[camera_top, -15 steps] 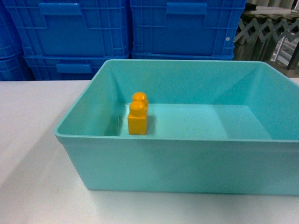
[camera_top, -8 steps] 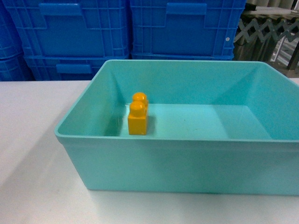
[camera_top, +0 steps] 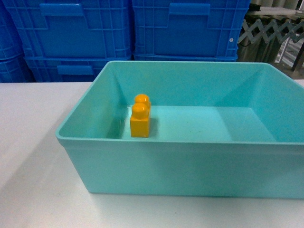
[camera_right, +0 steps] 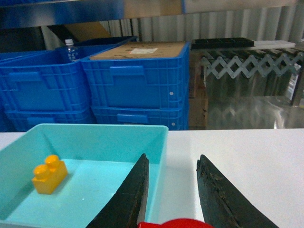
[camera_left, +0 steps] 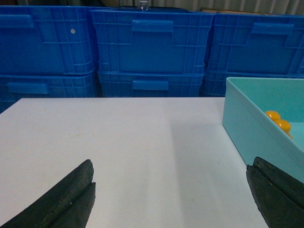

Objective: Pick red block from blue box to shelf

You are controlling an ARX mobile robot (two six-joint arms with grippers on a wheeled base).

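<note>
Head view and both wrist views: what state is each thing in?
blue box: upright, open-topped, yellow brick inside.
yellow brick: upright on the box floor.
red block: out of the box, between the right gripper fingers.
right gripper: shut on the red block.
left gripper: open, empty.

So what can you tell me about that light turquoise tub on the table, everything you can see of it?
The blue box is a large, light turquoise rectangular bin of smooth, glossy plastic, with sloping walls and a rolled rim. It sits upright and open-topped on the white table, in front of darker blue ribbed crates. Inside, one orange-yellow two-stud brick stands on its floor near the left wall. No gripper touches the bin; the right gripper hangs beside its corner.
</note>
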